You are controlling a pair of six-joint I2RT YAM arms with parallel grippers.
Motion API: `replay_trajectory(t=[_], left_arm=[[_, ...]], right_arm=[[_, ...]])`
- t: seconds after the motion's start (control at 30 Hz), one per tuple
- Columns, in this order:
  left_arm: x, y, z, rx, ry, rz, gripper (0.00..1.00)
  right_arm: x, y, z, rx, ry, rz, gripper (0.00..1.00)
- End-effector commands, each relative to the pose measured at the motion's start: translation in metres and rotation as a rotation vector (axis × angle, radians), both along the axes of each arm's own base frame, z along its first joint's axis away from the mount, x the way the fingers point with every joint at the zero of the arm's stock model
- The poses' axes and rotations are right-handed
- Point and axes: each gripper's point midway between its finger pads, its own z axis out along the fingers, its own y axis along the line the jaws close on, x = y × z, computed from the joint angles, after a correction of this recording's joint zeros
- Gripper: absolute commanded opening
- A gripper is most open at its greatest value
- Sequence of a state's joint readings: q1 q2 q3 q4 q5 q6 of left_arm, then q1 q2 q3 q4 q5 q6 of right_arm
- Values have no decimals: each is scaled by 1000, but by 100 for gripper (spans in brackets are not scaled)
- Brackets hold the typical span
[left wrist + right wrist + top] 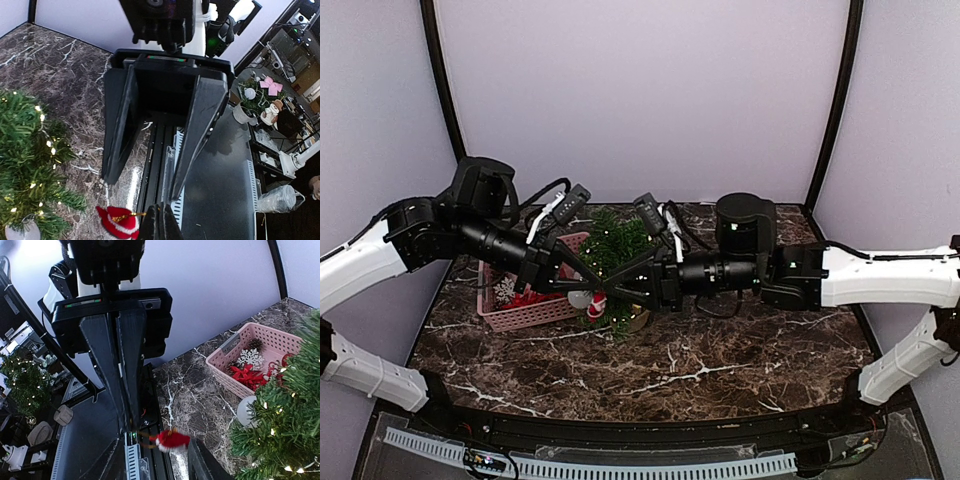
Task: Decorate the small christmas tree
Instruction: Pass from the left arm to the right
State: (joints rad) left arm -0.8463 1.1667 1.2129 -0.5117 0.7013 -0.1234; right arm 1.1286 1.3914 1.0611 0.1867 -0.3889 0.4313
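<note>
Marble table (720,360), tree (615,240) half hidden by arms; left fingers (125,370) pinch red ornament (170,440), right fingers (200,130) apart.

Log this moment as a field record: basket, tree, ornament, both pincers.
basket: pink slotted plastic basket, holding a white snowflake and red ornaments
tree: small green Christmas tree, lights lit, standing right of the basket
ornament: red-and-white Santa hat ornament, hanging by its gold loop from the left pincer
left pincer: shut on the loop
right pincer: open, facing the left pincer, empty
</note>
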Motion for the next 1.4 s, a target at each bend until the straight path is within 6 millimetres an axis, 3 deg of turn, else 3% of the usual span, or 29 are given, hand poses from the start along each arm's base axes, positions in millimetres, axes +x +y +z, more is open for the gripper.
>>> replay_trajectory(t=[0.0, 0.27, 0.5, 0.7, 0.9, 1.2, 1.37], left_arm=[[-17, -10, 16, -43, -4, -94, 0], [-24, -12, 24, -58, -7, -135, 0], [-30, -12, 40, -102, -19, -167, 0], [-34, -13, 54, -144, -24, -189, 0], [-36, -13, 61, -163, -22, -196, 0], [-37, -15, 71, -194, -23, -213, 0], [-39, -15, 77, -211, -32, -220, 0]], right_arm=[[-12, 13, 24, 70, -64, 59, 41], [-26, 4, 21, 92, -47, 114, 35], [-25, -8, 7, 124, -38, 86, 73], [-27, -9, -1, 174, -13, 109, 84], [-39, -5, 4, 241, 20, 194, 83], [-42, 3, 3, 252, 2, 225, 81], [-51, 3, 8, 288, 22, 281, 63]])
